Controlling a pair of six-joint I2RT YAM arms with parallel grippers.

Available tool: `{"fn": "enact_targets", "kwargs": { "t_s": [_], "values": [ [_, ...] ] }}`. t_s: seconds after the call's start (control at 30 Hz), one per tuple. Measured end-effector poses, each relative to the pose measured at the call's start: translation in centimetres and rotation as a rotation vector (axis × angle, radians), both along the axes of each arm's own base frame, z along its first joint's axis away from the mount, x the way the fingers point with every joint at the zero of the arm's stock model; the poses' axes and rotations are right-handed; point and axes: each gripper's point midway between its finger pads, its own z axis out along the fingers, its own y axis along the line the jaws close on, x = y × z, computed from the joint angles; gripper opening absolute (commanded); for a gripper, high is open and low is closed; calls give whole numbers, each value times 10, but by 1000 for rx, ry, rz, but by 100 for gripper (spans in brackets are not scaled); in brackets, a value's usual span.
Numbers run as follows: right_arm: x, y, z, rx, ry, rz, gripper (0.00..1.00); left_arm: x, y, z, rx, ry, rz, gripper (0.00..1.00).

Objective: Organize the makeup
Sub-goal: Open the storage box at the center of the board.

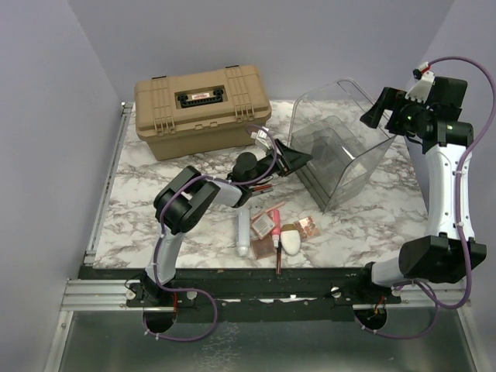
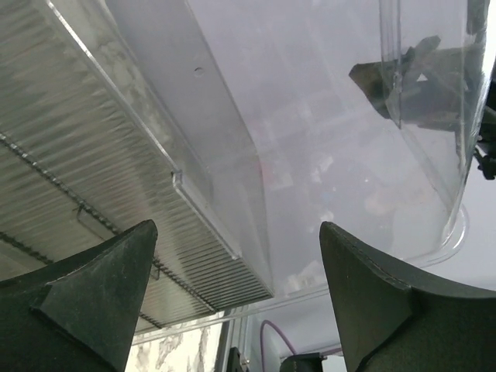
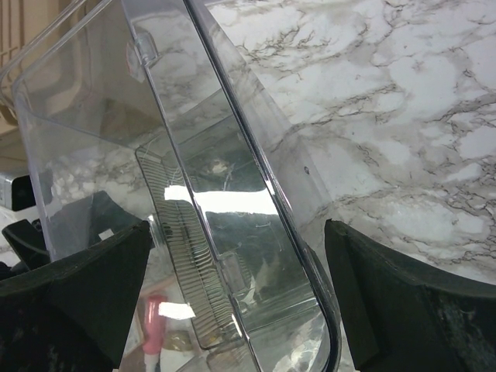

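The left end effector stood spread at the clear bin; the right end effector was spread likewise, apparently gripping nothing. The makeup lay on the table.

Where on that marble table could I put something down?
Front-left, between the tan hard case and the table edge; front-right, between the small cosmetics and the right arm. Crowded around the left gripper and clear plastic bin.

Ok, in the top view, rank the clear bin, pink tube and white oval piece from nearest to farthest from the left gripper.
1. Clear bin, right at the jaws of the left gripper.
2. Pink tube, toward the near edge.
3. White oval piece, past the tube, nearer that edge.
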Motion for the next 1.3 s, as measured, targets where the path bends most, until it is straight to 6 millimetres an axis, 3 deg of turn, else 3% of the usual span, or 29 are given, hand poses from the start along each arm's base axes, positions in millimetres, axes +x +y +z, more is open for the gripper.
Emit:
{"fn": "enact_targets", "kwargs": {
  "t_s": [0.17, 0.4, 0.7, 0.9, 1.13, 1.3],
  "values": [
    [-2, 0, -1, 0, -1, 0, 100, 4, -7, 19, -32, -24, -12, 69],
    [-4, -1, -1, -4, -3, -5, 100, 7, -10, 11, -11, -4, -24, 55],
    [-5, -2, 1, -10, 4, -14, 100, 3, -10, 8, 7, 0, -27, 52],
    [7, -11, 41, -48, -70, -51, 100, -3, -10, 11, 20, 1, -40, 52],
    [5, -18, 45, -74, -82, -90, 100, -10, -5, 38, -14, -45, -47, 52],
    [-7, -15, 43, -90, -90, -77, 100, -17, -3, 50, -30, -68, -53, 52]
  ]
}}
